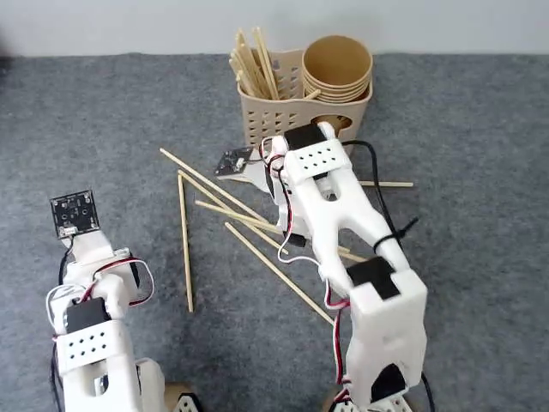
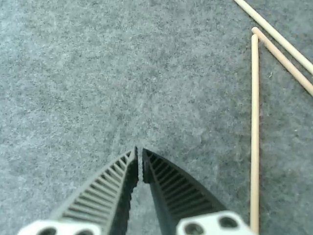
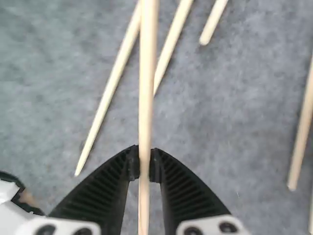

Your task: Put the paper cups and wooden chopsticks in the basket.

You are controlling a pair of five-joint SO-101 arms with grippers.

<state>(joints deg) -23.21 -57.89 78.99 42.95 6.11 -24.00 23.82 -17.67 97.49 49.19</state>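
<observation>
Pale wooden chopsticks point(image 1: 251, 64) stand bundled in the left half of the beige slotted plastic basket point(image 1: 283, 120). The basket sits at the far middle of the grey felt-like table cover point(image 1: 463, 129). A stack of brown paper cups point(image 1: 337, 64) fills the basket's right half.

More loose chopsticks point(image 1: 225, 199) lie scattered on the cover nearer than the basket. Several slant across and pass under the white right arm point(image 1: 343, 215). One long stick point(image 1: 184, 245) lies near-to-far on its own to the left of them. A short end point(image 1: 390, 184) pokes out to the right of that arm.

The right arm stretches from the near edge toward the basket, its wrist close up against the basket's near side. The right gripper point(image 3: 143, 159) has its black ribbed fingers point(image 3: 110, 186) pinched together on a single chopstick point(image 3: 146, 73), which runs straight out between the tips. Other sticks lie on the cover beyond it.

The white left arm point(image 1: 94, 343) is at the near left, well apart from the basket. The left gripper point(image 2: 139, 154) points down at bare cover. Its fingers are closed almost tip to tip, with only a hairline gap and nothing between them. The long stick lies near it on its right, not touching.
</observation>
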